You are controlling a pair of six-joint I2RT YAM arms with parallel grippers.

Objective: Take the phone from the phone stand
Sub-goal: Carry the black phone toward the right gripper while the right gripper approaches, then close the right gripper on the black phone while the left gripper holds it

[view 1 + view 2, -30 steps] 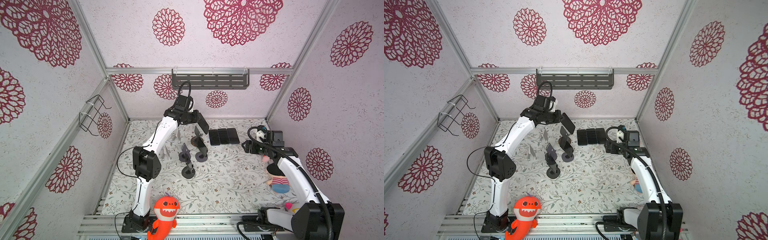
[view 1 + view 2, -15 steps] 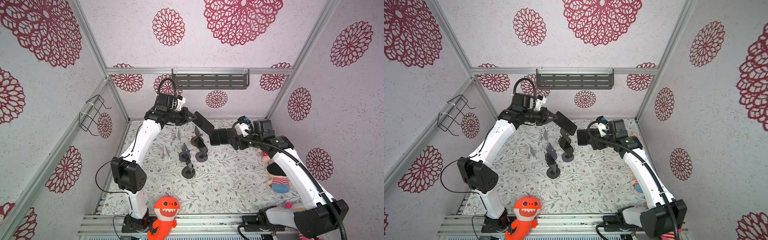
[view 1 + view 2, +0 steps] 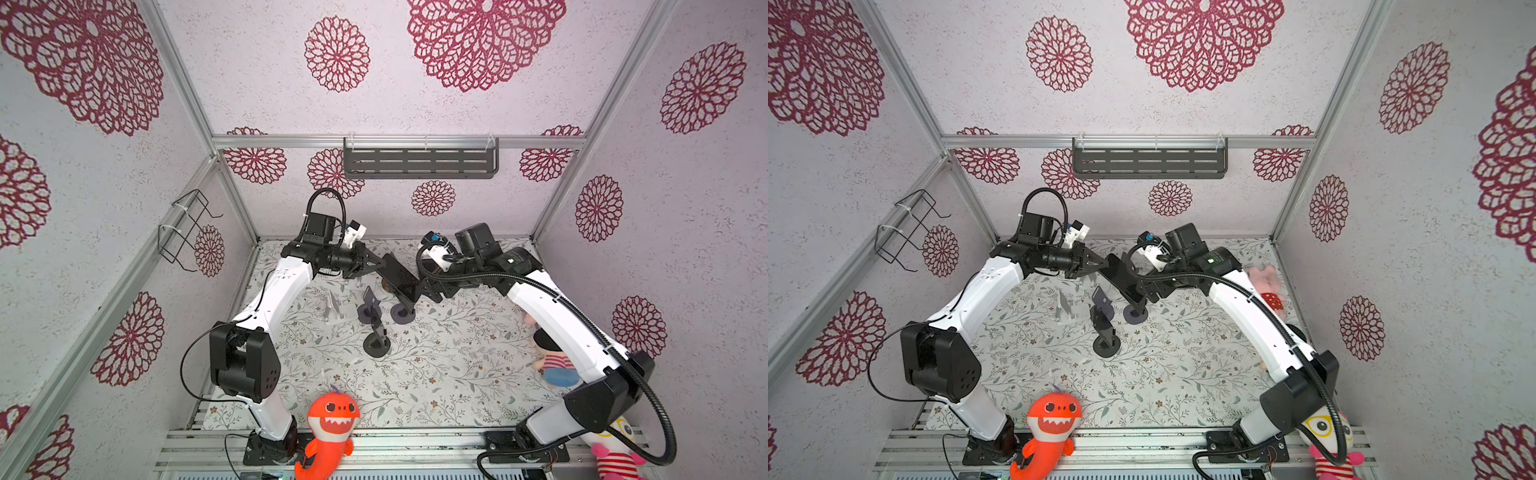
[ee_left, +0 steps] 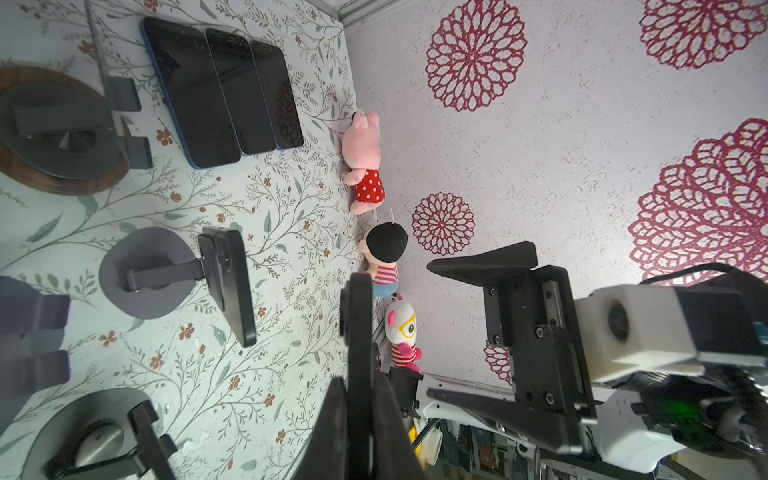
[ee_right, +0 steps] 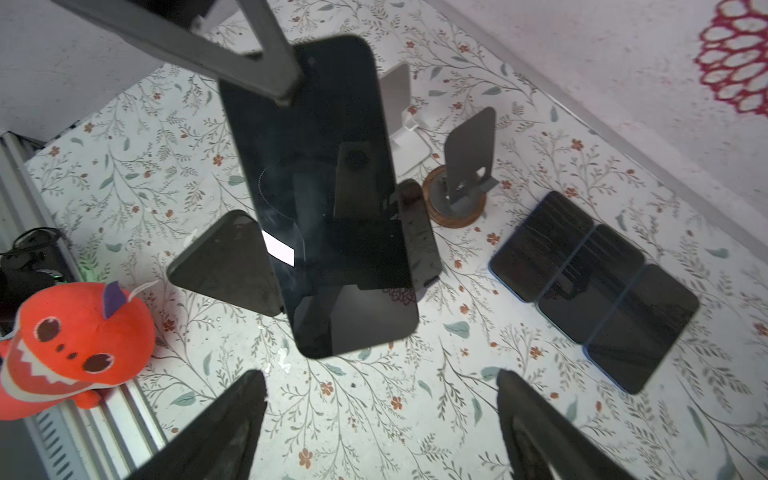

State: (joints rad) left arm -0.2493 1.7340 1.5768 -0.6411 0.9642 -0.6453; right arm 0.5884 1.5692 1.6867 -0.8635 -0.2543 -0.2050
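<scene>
Left fingers on phone edge

In 1 second the left arm has swung its elbow outward and turned the left hand to point across the surface, holding the phone out ahead of it by 1 end. The right hand has come in from beside the side wall to face it. Its jaws have spread wider, and the phone's free end lies just ahead of its fingertips.
</scene>
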